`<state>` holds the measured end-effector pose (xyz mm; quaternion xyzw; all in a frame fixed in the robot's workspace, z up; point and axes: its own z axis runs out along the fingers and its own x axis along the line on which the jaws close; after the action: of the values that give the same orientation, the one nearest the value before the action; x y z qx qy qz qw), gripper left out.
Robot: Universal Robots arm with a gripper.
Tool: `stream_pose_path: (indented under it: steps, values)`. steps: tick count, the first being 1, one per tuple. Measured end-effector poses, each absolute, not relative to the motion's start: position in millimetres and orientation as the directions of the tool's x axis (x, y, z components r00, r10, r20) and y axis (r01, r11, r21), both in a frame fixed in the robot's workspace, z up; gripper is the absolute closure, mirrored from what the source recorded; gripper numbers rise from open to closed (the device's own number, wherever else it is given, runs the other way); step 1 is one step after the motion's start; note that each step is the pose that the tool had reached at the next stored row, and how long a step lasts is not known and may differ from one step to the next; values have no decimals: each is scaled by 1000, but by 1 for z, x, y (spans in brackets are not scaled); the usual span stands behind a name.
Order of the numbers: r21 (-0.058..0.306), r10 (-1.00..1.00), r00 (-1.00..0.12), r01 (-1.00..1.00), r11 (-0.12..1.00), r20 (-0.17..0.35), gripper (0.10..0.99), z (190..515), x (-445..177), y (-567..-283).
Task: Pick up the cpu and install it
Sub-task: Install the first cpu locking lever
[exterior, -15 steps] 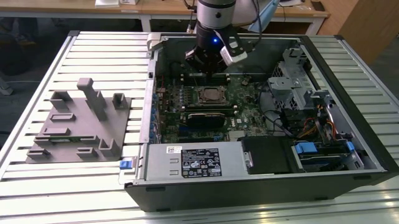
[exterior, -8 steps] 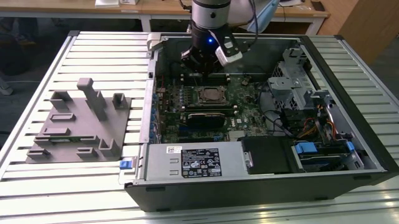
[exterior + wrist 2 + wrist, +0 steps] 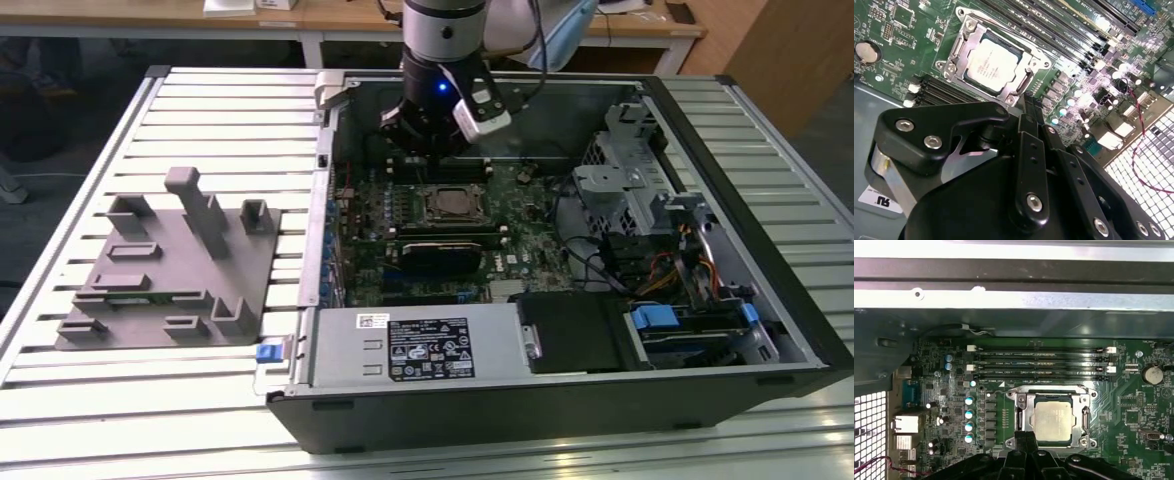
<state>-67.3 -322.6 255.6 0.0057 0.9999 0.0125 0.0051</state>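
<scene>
— Gripper (image 3: 1029, 107) first: where is it, and does it hold anything?

— It hangs inside the open computer case (image 3: 747, 375), above the far part of the motherboard (image 3: 514, 215) in the exterior view. In the second wrist view its two black fingers (image 3: 1030, 120) lie pressed together, closed, with nothing between them. Their tips sit just beside one edge of the socket frame (image 3: 956, 50), apart from the chip.

— And the cpu?

— The cpu (image 3: 990, 64) lies flat in the socket frame, its pale silver-white top facing up. In the first wrist view the cpu (image 3: 1053, 423) sits square inside the metal rim, near four dark memory slots (image 3: 1039, 364). In the exterior view the cpu (image 3: 450, 205) is just in front of the arm's wrist.

— What else is around?

— A grey plastic fixture (image 3: 174, 270) with upright blocks stands on the slatted surface (image 3: 80, 150), at the exterior view's left, beside the case. A blue light (image 3: 442, 88) glows on the arm.
</scene>
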Motion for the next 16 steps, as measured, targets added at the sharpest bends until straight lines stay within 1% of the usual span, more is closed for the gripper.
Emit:
stream_pose_path:
  steps: [10, 11, 13, 16]
  values:
    - [25, 11, -1000, 11, 1000, -10, 980, 256, -74, -323]
    - [27, 11, -1000, 11, 1000, -10, 980, 256, -75, -323]
    - [41, 11, -1000, 11, 999, -10, 980, 255, -76, -323]
    - [44, 13, -1000, 12, 999, -10, 980, 255, -79, -323]
